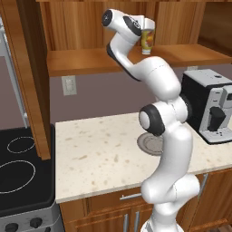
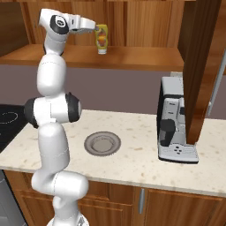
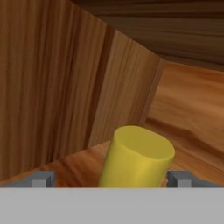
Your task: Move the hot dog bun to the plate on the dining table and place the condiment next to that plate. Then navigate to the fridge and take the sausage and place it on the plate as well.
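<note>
Gripper point(image 2: 94, 29) is up at the shelf point(image 2: 132, 57), fingers point(image 3: 40, 179) spread wide, one either side of the bottle point(image 3: 136, 156) with a gap on both, nothing pinched. Bottle stands upright on the shelf, cap down, between the fingertips and just ahead of them; contact can't be told. Beyond the fingers the cabinet back wall point(image 3: 57, 87) sits close behind the bottle, tight room there. Shelf front edge lies below the hand, open air under it down to the counter point(image 1: 104, 154). Far below the fingers: plate point(image 2: 102, 143) on the counter, coffee machine point(image 2: 174, 123) off to the side
</note>
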Motion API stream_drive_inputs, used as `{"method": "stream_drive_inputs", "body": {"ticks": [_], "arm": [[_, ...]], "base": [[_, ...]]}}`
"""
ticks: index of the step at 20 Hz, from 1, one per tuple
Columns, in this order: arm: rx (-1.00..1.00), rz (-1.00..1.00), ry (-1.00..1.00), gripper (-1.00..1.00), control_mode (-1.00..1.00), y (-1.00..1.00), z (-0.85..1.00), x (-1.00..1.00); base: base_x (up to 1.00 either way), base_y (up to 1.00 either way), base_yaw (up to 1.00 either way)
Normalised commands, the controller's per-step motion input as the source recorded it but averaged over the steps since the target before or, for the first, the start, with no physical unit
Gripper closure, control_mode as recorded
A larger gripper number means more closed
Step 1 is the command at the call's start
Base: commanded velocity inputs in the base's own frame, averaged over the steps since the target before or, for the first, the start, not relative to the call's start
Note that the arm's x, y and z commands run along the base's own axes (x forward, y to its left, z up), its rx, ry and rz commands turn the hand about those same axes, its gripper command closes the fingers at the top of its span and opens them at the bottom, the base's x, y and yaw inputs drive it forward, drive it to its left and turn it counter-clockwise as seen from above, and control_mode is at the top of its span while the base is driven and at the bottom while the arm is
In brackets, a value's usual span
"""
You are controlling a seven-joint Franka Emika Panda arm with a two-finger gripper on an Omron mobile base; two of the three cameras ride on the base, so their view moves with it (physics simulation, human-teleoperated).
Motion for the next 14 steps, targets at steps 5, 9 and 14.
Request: {"method": "stream_drive_inputs", "body": {"ticks": [5,9,14], "arm": [[0.00,-0.06,0.00,-1.00,-1.00,-0.25,0.00,0.18],[0.00,-0.06,0.00,-1.00,-1.00,-0.23,0.00,0.09],[0.00,-0.06,-0.01,1.00,-1.00,-0.22,0.00,-0.01]], "base": [[0.00,0.00,0.00],[0.00,0.00,0.00],[0.00,0.00,0.00]]}}
